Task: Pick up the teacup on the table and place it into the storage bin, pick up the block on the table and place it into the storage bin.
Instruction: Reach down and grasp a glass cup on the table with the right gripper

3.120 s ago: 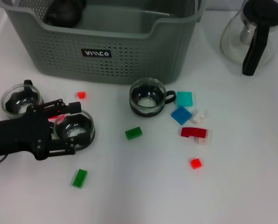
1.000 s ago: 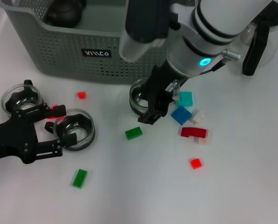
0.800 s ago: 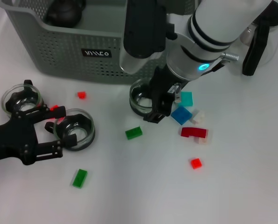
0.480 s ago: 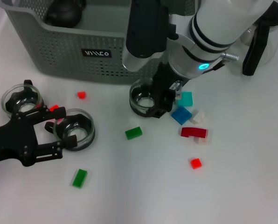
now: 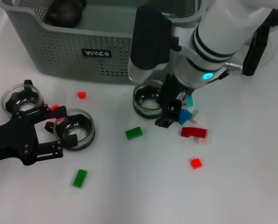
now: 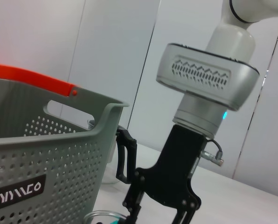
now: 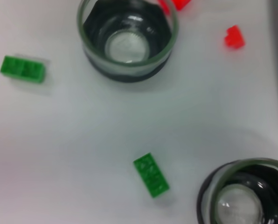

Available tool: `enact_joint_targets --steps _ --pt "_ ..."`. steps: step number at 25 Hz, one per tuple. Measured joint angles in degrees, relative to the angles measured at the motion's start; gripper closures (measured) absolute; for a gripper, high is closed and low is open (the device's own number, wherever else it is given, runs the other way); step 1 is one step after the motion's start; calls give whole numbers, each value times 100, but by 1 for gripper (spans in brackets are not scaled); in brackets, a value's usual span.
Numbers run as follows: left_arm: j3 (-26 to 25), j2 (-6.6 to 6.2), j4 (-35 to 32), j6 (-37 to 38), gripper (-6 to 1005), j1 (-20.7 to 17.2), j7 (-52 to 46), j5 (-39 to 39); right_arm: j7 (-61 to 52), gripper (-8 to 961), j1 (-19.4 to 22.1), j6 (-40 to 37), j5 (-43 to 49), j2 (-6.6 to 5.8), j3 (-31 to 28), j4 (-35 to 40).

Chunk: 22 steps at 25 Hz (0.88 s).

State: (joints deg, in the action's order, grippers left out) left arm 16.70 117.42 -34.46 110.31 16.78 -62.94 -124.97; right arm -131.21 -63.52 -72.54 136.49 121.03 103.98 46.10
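My left gripper (image 5: 59, 131) hangs above the table (image 5: 143, 186) at about 9 o'clock, fingers spread, just beside a glass teacup (image 5: 76, 128); a second teacup (image 5: 21, 98) sits behind it. A green block (image 5: 79, 178) lies at 7 o'clock, another green block (image 5: 134, 133) near the centre. My right gripper (image 5: 169, 114) hangs at the middle teacup (image 5: 147, 99); whether its fingers grip I cannot tell. The storage bin (image 5: 101, 51) stands at 12 o'clock, behind that cup.
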Motion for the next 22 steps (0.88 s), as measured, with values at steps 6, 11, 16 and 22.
enact_joint_targets --steps 6,11,16,22 --pt "0 0 0 0 171 -14 4 -1 29 348 36 -329 -147 10 201 81" --pt "0 0 0 13 172 -25 5 -2 187 348 62 -825 -338 -38 38 205" --pt "0 0 0 19 172 -26 7 -2 130 348 62 -554 -213 -31 53 161" --pt "0 0 0 25 172 -35 4 -2 132 348 99 -412 -194 -7 346 142"
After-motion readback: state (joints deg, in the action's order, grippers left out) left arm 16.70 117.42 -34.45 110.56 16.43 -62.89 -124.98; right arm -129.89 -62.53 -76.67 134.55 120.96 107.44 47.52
